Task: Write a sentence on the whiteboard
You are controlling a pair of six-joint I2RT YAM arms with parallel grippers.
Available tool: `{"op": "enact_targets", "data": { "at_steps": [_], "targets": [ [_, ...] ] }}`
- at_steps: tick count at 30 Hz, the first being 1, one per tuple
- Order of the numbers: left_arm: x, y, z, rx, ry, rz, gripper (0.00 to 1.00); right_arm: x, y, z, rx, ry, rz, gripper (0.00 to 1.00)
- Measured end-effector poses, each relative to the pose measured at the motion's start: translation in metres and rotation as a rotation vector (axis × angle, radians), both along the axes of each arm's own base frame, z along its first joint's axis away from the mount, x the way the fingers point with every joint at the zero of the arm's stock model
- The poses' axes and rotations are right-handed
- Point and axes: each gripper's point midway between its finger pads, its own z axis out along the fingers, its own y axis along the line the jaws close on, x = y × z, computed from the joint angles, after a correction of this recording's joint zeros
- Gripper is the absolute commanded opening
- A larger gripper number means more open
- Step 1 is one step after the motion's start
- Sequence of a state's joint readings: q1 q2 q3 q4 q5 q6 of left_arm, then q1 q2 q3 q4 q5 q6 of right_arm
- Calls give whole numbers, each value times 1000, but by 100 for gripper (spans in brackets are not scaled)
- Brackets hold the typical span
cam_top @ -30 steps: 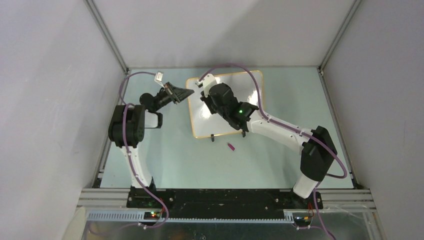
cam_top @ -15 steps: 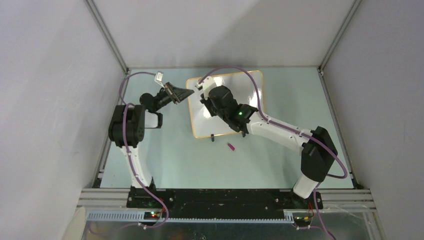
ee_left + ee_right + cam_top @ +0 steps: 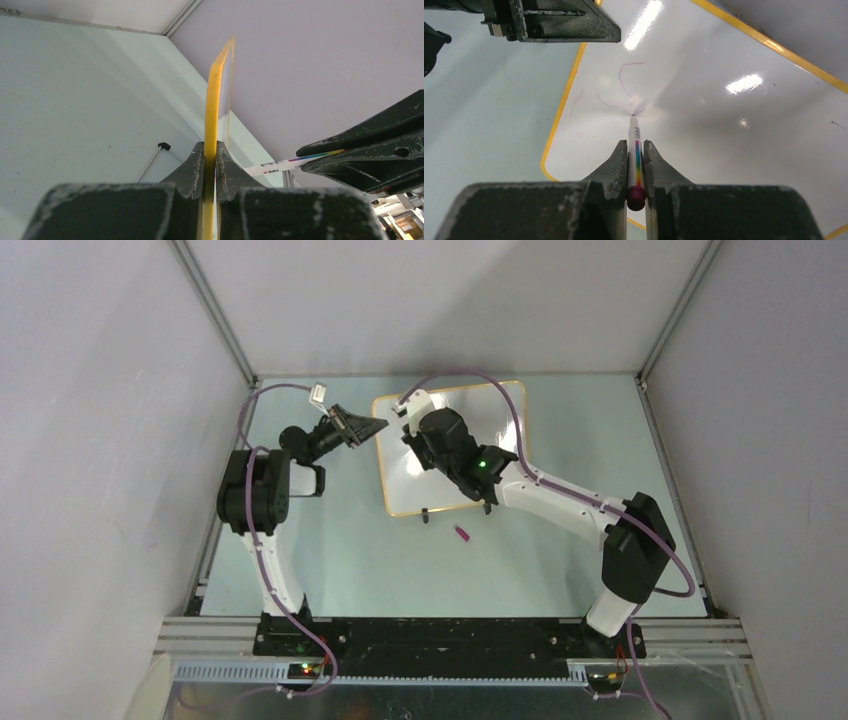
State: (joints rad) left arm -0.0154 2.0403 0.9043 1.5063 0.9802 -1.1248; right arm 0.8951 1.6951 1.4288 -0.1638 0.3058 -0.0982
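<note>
Yellow-framed white whiteboard, long axis left-right, on pale-green tabletop, grey walls; left fingers clamp its edge, right fingers pinch rainbow-striped marker.

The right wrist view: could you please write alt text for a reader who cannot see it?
The right gripper clamps a white marker with a rainbow stripe, its tip on the glossy whiteboard beside a few faint purple strokes. The whiteboard has a yellow frame, with a pale green table to its left; the left gripper is at its upper-left edge.
</note>
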Motion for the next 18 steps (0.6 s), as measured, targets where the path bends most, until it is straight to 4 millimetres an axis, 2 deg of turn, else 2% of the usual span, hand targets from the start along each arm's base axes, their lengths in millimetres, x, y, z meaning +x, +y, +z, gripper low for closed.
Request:
{"op": "enact_targets", "data": {
  "at_steps": [18],
  "targets": [
    [0,0,0,0,0,0,0,11,-5,11,16,-14,-23,0]
  ]
}}
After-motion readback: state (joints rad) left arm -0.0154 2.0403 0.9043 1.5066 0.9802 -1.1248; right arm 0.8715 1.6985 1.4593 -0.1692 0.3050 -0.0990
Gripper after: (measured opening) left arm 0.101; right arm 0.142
